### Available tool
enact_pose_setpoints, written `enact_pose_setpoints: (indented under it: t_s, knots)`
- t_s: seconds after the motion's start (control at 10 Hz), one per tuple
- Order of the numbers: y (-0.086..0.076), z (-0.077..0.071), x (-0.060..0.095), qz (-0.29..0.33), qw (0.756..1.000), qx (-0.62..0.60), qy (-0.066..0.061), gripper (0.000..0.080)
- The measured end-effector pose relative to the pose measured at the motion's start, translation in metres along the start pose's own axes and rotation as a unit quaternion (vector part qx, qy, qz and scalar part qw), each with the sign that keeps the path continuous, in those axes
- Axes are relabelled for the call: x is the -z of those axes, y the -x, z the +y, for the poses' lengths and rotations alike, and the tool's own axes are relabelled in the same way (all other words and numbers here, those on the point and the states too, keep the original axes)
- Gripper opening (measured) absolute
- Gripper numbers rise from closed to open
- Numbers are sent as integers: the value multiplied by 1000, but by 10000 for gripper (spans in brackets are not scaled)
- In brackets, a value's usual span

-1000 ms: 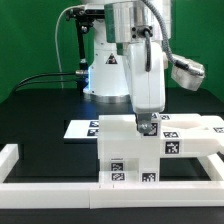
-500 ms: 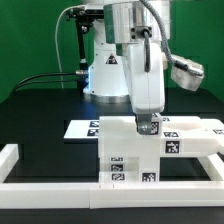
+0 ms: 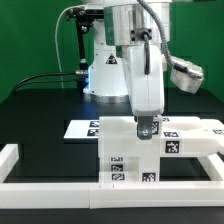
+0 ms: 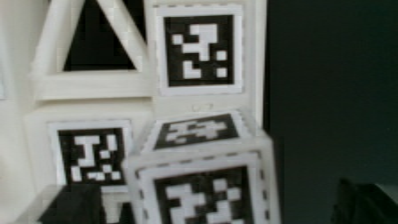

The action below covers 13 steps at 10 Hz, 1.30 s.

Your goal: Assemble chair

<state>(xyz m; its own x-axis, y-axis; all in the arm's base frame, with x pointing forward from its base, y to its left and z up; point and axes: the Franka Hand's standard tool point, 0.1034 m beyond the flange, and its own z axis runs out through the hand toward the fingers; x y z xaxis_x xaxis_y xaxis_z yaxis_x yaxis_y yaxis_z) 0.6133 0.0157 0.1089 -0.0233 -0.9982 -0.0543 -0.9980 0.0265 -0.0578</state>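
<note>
Fingers [image 3: 146,128] spread above the chair [image 3: 135,150] — best lifted straight up, clear of tagged blocks, no sideways nudge.

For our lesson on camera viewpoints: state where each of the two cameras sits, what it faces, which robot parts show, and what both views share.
Exterior view: off the arm, facing the robot base across the black table; shows the arm and pincer above the chair.
Wrist view: on the wrist, looking along the pincer at tagged white blocks; dark fingertips show at the frame edge.
Shared: the chair's tagged white blocks.
</note>
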Motion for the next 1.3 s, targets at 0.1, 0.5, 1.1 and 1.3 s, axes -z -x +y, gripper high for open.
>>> enact_pose_setpoints:
  t_s: [0.1,0.5,1.1,1.3]
  knots:
    - [0,0,1,-1,1000,4,-1,647]
    - [10,0,6,-10,996,82,19,648]
    - [11,2,3,-10,998,56,19,648]
    - [8,4,2,-2,983,184,24,648]
